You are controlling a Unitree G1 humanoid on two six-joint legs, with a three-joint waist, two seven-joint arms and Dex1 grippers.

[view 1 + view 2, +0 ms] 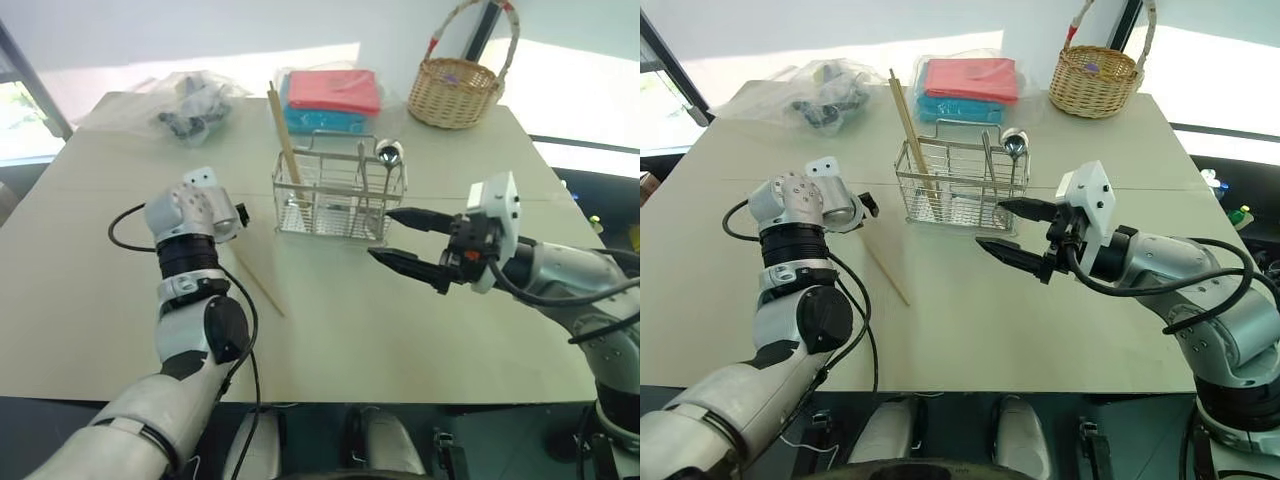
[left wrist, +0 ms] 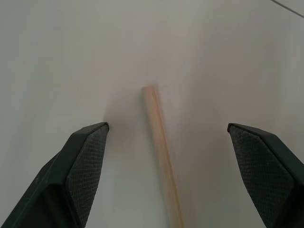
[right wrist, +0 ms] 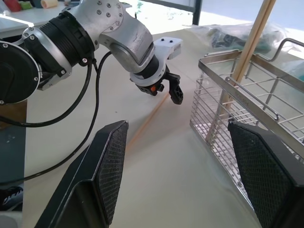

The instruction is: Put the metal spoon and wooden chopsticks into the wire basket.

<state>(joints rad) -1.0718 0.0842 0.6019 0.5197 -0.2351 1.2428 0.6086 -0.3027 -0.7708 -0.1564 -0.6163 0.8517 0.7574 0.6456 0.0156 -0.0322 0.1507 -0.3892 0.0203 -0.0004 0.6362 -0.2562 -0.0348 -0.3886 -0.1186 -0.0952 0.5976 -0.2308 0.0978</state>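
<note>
Beige table [image 1: 400,330], left tool [image 2: 166,127] angled down

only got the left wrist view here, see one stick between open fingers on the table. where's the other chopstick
Observer: It already stands in the wire basket, leaning in the end compartment on the robot's left; that chopstick rises well above the rim.
Operator: and the spoon
Observer: The metal spoon is in the basket too, at the opposite end, bowl up.
Operator: is the right arm in my way
Observer: No. The right gripper hovers open and empty beside the basket's right end, apart from the left gripper.
Operator: which way does my stick run
Observer: The loose chopstick lies flat, slanting from under the left gripper toward the table's near edge.
</note>
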